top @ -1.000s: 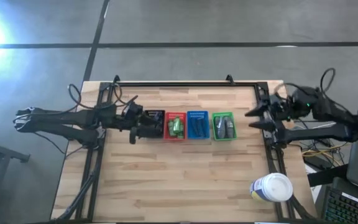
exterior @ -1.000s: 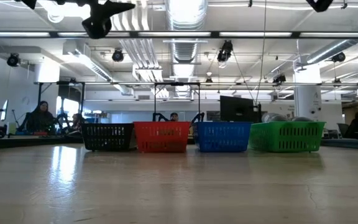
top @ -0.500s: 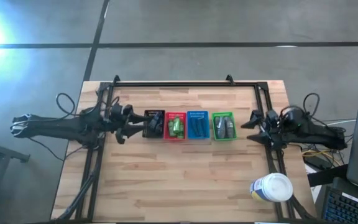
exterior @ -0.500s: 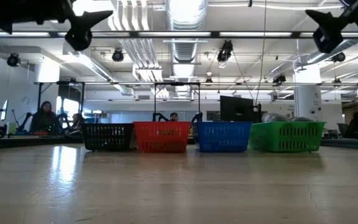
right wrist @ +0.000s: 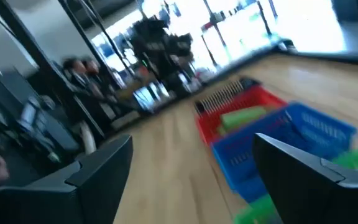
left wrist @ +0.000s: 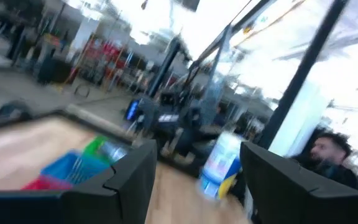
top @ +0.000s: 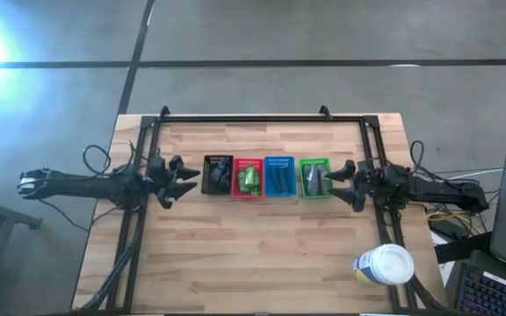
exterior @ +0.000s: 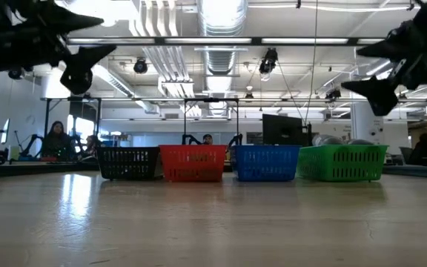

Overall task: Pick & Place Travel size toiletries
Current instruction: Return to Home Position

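Note:
Four mesh baskets stand in a row at the table's middle: black (top: 217,175), red (top: 249,178), blue (top: 279,177), green (top: 315,177). Green little bottles (top: 251,180) lie in the red basket and dark grey oval containers (top: 321,182) in the green one. Dark pieces lie in the black and blue baskets. My left gripper (top: 181,180) is open and empty, in the air just left of the black basket; it also shows in the low view (exterior: 80,55). My right gripper (top: 341,180) is open and empty, in the air just right of the green basket; it also shows in the low view (exterior: 376,70).
A large white round canister (top: 385,265) stands at the table's near right corner; it also shows in the left wrist view (left wrist: 219,168). A black frame (top: 262,118) runs along the far edge. Bare wood lies in front of the baskets. People sit in the room beyond the table.
My left gripper has drawn back from over the black basket toward the table's left edge and come lower. My right gripper has come down and moved toward the green basket. Both stay open and empty. The baskets and their contents have not moved.

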You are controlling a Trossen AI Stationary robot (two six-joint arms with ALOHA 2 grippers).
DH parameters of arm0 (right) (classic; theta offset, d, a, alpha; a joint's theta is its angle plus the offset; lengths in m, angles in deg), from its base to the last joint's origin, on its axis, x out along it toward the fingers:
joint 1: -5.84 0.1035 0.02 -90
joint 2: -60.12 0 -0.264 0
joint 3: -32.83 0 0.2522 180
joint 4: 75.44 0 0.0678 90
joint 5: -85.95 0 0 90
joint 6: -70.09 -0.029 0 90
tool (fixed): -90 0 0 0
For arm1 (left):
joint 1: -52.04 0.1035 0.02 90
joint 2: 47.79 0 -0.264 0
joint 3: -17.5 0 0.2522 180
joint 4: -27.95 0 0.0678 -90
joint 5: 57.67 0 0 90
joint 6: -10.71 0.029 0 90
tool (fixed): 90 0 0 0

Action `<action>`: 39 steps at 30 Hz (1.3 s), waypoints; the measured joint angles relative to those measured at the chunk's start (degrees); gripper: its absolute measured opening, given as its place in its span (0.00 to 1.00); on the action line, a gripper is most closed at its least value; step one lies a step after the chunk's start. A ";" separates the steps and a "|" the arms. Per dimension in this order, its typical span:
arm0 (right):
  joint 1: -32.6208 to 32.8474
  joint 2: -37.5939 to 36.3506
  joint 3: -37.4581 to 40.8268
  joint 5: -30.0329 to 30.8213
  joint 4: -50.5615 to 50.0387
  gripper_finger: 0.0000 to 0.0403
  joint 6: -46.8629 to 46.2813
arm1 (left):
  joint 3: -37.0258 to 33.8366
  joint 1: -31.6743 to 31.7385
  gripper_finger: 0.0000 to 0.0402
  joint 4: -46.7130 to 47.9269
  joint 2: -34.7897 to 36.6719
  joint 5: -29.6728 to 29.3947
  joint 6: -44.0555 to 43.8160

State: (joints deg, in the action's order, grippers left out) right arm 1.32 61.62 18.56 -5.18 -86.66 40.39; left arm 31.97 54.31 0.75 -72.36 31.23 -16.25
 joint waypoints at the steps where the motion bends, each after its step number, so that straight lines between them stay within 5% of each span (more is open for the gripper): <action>1: 0.03 0.30 -0.04 0.12 -2.06 0.81 0.10 | -0.01 0.10 0.59 3.01 0.61 -0.03 -0.23; 6: 0.01 3.57 -0.66 1.18 -2.12 0.85 0.09 | -0.20 1.72 0.59 9.35 1.81 -4.17 -1.13; 15: 0.01 6.52 -0.71 1.18 -2.29 0.89 0.09 | -0.22 3.62 0.59 6.17 3.10 -8.00 -25.52; 21: 0.01 7.41 -0.71 1.18 -2.28 0.86 0.09 | -0.27 3.62 0.59 6.56 3.05 -7.94 -28.40; 25: 0.01 7.70 -0.71 1.20 -2.29 0.83 0.10 | -0.27 2.48 0.58 12.37 5.40 -2.08 -20.62; 30: 0.01 7.65 -0.73 1.18 -2.31 0.79 0.11 | -0.29 0.63 0.58 27.50 15.89 -3.05 4.34; 35: 0.01 7.63 -0.73 1.19 -2.30 0.75 0.11 | -0.31 0.65 0.58 37.55 24.18 -4.82 11.85; 39: -0.01 7.65 -0.73 1.18 -2.42 0.73 0.12 | -0.33 0.67 0.58 40.29 24.47 -0.14 21.05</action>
State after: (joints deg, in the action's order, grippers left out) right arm 1.31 69.27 17.83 -4.00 -89.08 40.51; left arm 31.64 54.98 41.04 -47.89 31.09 4.80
